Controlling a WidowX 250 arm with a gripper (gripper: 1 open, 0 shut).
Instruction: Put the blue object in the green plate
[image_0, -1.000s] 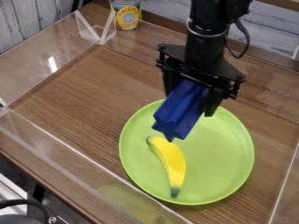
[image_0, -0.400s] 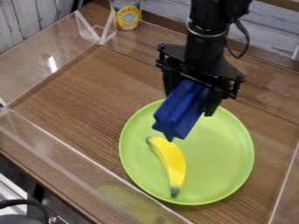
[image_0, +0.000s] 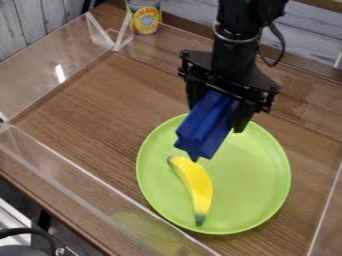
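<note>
The blue object (image_0: 207, 127) is a deep-blue elongated block hanging tilted from my gripper (image_0: 227, 105), which is shut on its upper end. It hangs just above the left-centre of the green plate (image_0: 254, 175), its lower end close over the top of the yellow banana (image_0: 195, 185) lying in the plate. I cannot tell whether the block's lower tip touches the plate. The black arm rises from the gripper toward the top of the view.
The plate sits on a wooden table (image_0: 94, 110) ringed by clear acrylic walls (image_0: 40, 170). A yellow-labelled can (image_0: 144, 16) stands at the back, next to a clear stand (image_0: 110, 32). Cables trail at the back right.
</note>
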